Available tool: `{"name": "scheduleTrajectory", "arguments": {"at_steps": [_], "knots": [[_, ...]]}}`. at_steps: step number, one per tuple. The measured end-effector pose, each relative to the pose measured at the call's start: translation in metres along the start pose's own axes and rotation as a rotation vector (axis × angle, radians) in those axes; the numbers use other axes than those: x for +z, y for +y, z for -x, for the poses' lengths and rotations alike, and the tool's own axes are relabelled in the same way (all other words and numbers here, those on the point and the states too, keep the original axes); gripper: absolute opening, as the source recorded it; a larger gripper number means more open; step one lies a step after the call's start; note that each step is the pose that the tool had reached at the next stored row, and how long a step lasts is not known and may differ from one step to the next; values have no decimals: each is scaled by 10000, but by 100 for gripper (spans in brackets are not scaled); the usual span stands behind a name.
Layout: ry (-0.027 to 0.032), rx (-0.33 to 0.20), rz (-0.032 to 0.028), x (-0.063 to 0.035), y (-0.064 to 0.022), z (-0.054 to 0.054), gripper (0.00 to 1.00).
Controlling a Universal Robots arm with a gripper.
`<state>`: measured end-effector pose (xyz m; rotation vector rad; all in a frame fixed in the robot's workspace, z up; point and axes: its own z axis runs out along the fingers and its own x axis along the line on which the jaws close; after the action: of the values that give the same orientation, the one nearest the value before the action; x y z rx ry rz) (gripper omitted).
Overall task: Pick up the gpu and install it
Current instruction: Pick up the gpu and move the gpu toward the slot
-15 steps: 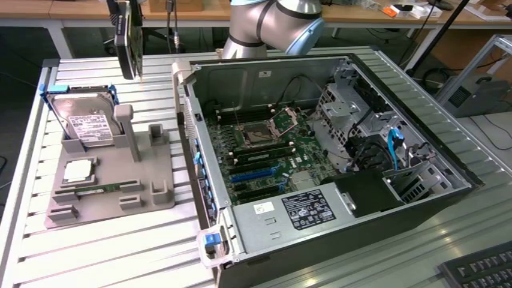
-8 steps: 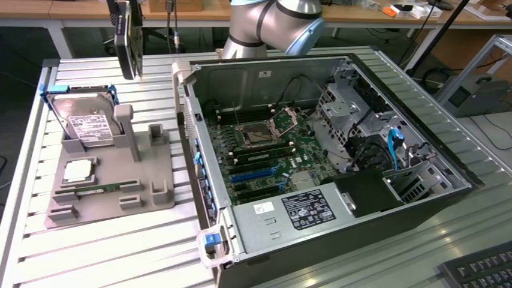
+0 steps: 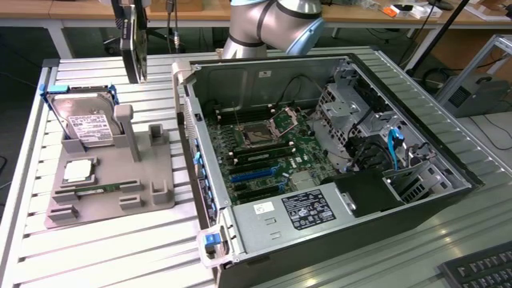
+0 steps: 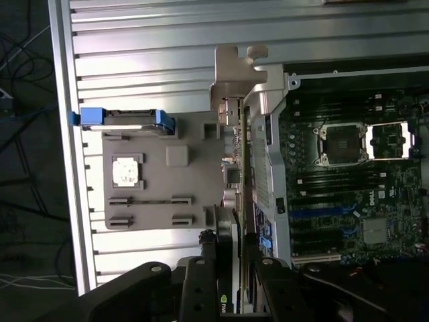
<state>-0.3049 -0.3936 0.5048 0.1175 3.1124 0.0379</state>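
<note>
Here the open case [image 3: 352,237] lies motherboard [image 3: 272,157] up, with the grey fixture [image 3: 152,174] beside it. The gpu [image 3: 133,48] hangs in the air on the exterior view's left of the case, its long axis level and bracket at the far end. The gripper [image 4: 234,282] is clamped on its upper edge.

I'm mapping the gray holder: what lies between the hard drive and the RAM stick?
A square silver processor lies flat on the holder between hard drive and RAM stick; the exterior view shows it.
</note>
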Motion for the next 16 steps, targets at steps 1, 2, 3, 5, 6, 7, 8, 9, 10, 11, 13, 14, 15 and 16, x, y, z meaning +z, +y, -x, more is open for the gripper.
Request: {"name": "scheduleTrajectory", "arguments": {"at_steps": [1, 2, 3, 5, 6, 7, 8, 9, 10, 11, 13, 14, 15, 16], "knots": [[-1, 0, 0, 2, -7, 6, 27], [-2, 0, 1, 6, -15, 19, 27], [-2, 0, 2, 7, -19, 25, 27], [-2, 0, 1, 9, -28, 39, 27], [-2, 1, 2, 10, -32, 47, 27], [-2, 0, 1, 12, -38, 59, 27], [-1, 0, 1, 13, -42, 71, 27], [-1, 0, 1, 14, -44, 79, 27], [-1, 0, 1, 15, -47, 90, 27], [-1, 0, 1, 16, -50, 100, 27], [-1, 0, 1, 17, -55, 124, 27], [-1, 0, 0, 18, -56, 133, 27], [-1, 0, 1, 19, -58, 141, 27], [-1, 0, 1, 20, -59, 150, 27]]}}
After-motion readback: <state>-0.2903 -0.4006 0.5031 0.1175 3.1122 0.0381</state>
